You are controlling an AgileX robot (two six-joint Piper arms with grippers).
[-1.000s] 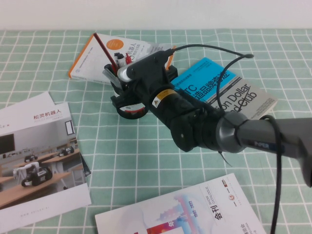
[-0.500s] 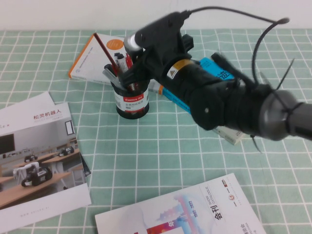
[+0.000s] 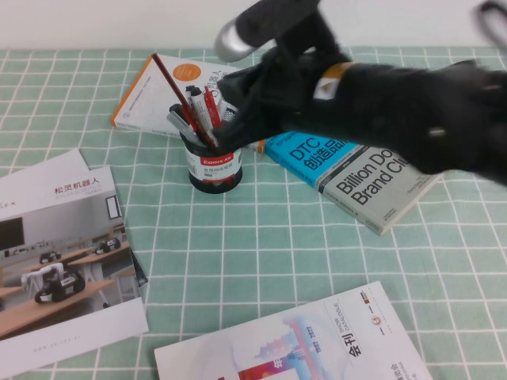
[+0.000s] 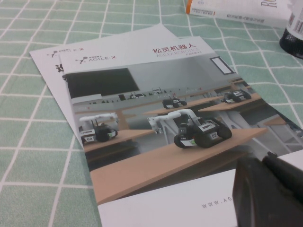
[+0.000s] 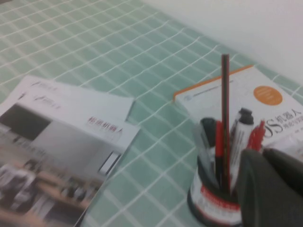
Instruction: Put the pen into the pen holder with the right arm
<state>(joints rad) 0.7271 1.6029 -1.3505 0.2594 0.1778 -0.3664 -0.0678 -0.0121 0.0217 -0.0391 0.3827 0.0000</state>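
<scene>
The pen (image 3: 178, 95), a long thin dark-red stick, stands leaning in the black mesh pen holder (image 3: 212, 168) among shorter red-and-white pens. It also shows in the right wrist view (image 5: 225, 118), rising out of the holder (image 5: 213, 201). My right gripper (image 3: 236, 120) hangs just right of the holder's rim, above the table and apart from the pen. In the right wrist view its fingers (image 5: 265, 189) lie together and hold nothing. My left gripper (image 4: 270, 194) is shut and empty, low over a brochure.
An orange-and-white book (image 3: 142, 99) lies behind the holder and a blue book (image 3: 356, 170) lies to its right. Brochures (image 3: 55, 253) cover the left side of the table, also seen in the left wrist view (image 4: 156, 94). A magazine (image 3: 301, 348) lies at the front.
My right arm has risen and swung right and back from the holder. The holder, hidden behind the arm a second ago, now mostly shows with the pen standing in it.
</scene>
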